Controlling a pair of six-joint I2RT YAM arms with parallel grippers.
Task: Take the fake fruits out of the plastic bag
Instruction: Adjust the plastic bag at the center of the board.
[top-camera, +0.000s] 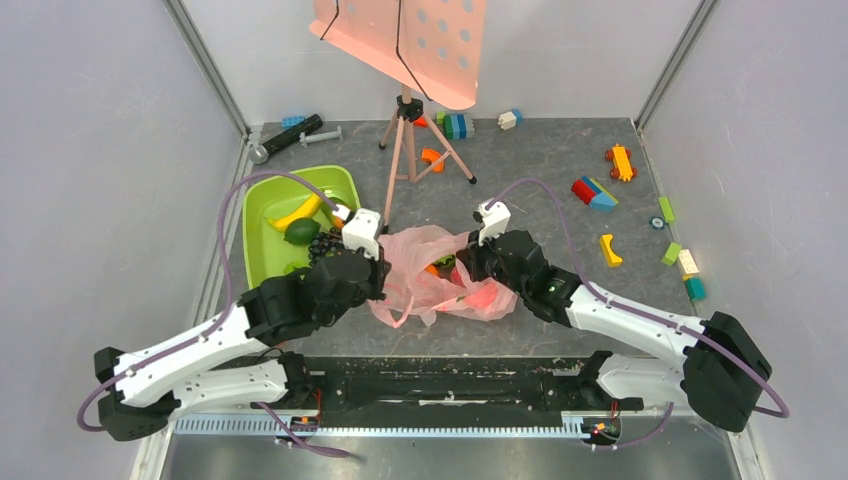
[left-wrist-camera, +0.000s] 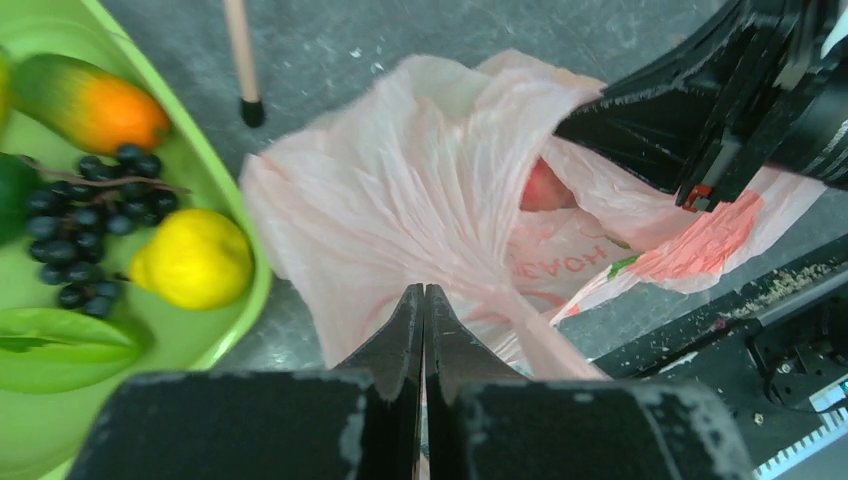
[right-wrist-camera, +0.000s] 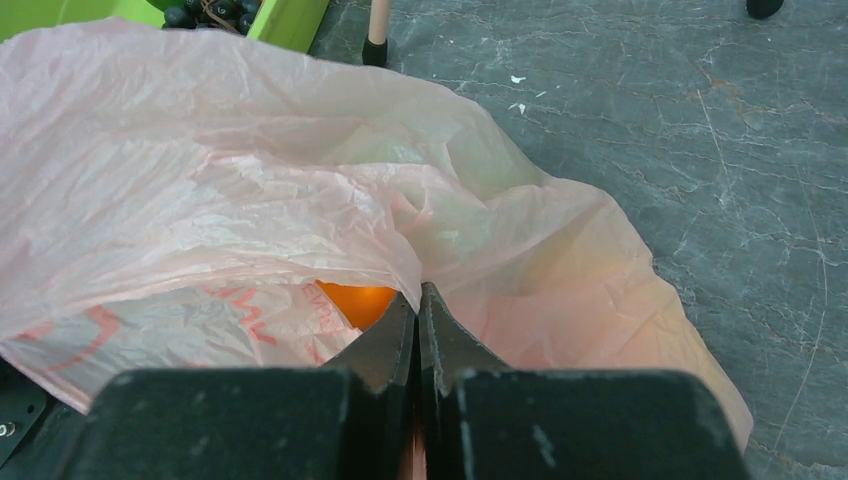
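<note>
The plastic bag (top-camera: 425, 290) lies crumpled between my two grippers, just right of the green tray (top-camera: 258, 205). My left gripper (top-camera: 380, 278) is shut but empty above the bag's left side; in the left wrist view its jaws (left-wrist-camera: 424, 292) pinch nothing. At the bag's right side my right gripper (top-camera: 466, 265) is shut on the bag's rim (right-wrist-camera: 419, 290). Inside the bag (right-wrist-camera: 200, 180) an orange fruit (right-wrist-camera: 362, 300) and a red fruit (left-wrist-camera: 540, 188) show. The tray holds a lemon (left-wrist-camera: 195, 260), black grapes (left-wrist-camera: 90, 215) and a mango (left-wrist-camera: 90, 100).
A tripod (top-camera: 402, 150) carrying a pink perforated panel (top-camera: 410, 40) stands just behind the bag. Toy blocks (top-camera: 595, 192) and a toy car (top-camera: 621, 162) are scattered at the back and right. A black tool (top-camera: 295, 135) lies at the back left.
</note>
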